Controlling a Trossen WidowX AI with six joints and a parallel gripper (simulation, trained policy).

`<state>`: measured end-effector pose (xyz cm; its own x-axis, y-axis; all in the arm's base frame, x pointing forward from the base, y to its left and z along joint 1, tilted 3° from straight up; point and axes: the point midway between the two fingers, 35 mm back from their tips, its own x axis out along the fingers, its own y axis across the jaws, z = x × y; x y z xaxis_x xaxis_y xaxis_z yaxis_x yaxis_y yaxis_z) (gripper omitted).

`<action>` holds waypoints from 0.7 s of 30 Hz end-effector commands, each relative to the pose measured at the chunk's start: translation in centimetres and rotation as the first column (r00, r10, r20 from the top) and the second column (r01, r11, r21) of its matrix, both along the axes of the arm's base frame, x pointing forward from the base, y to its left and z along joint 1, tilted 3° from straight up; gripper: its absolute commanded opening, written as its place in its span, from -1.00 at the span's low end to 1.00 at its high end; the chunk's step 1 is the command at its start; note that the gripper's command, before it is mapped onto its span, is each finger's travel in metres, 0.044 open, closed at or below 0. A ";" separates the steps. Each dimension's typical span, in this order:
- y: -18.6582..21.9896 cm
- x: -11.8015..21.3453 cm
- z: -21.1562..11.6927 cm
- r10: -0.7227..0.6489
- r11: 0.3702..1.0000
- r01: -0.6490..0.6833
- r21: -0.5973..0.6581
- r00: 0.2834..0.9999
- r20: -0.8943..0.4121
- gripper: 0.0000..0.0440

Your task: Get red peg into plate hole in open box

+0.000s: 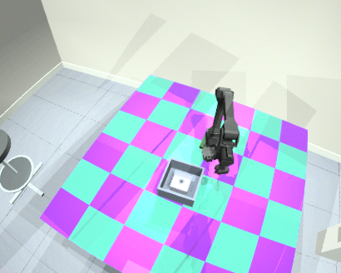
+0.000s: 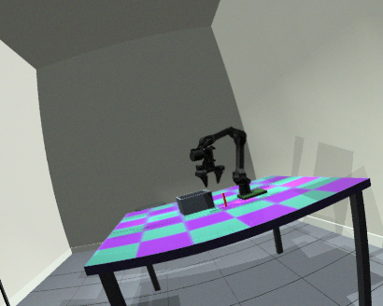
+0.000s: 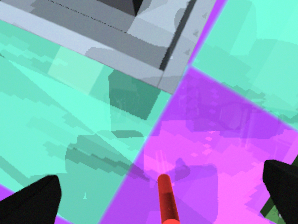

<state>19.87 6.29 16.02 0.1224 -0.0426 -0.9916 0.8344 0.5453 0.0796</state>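
Observation:
The red peg (image 2: 224, 200) (image 3: 166, 197) stands upright on the table beside the box; in the top view it is hidden behind the arm. My gripper (image 2: 212, 185) (image 3: 163, 178) is open and empty, pointing down above the table. In the exterior view its fingertips are higher than the peg and the box rim. In the wrist view the peg shows between the two fingers, low in the picture. The open grey box (image 1: 175, 198) (image 2: 196, 204) (image 3: 100, 56) has a white plate (image 1: 176, 186) on its bottom, with a small dark hole near its middle.
The checkered table (image 1: 149, 211) (image 2: 165, 234) carries the box and the arm. The arm's green base plate (image 2: 259, 193) lies behind the peg, and its corner shows at the lower right of the wrist view. A round-topped stand (image 1: 16, 174) is on the floor at the left.

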 end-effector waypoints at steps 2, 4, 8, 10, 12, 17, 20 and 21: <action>1.6 -0.7 -1.5 0.032 0.999 -0.032 -0.003 0.998 -0.046 1.00; 2.4 -1.0 -2.3 0.049 0.999 -0.050 -0.004 0.997 -0.060 1.00; 3.7 -1.4 -3.9 0.078 0.997 -0.079 -0.009 0.994 -0.075 1.00; 4.3 -1.6 -4.8 0.091 0.996 -0.092 -0.013 0.993 -0.078 1.00; 4.7 -1.7 -5.7 0.101 0.994 -0.103 -0.019 0.992 -0.077 1.00; 5.6 -1.9 -8.0 0.126 0.991 -0.128 -0.033 0.990 -0.065 0.99; 5.9 -2.0 -9.3 0.142 0.989 -0.145 -0.041 0.988 -0.054 0.98; 5.9 -2.0 -9.6 0.148 0.988 -0.151 -0.044 0.988 -0.052 0.97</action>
<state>17.95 12.15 7.16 0.0804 -0.0643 -0.9947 0.7499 0.6613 0.0179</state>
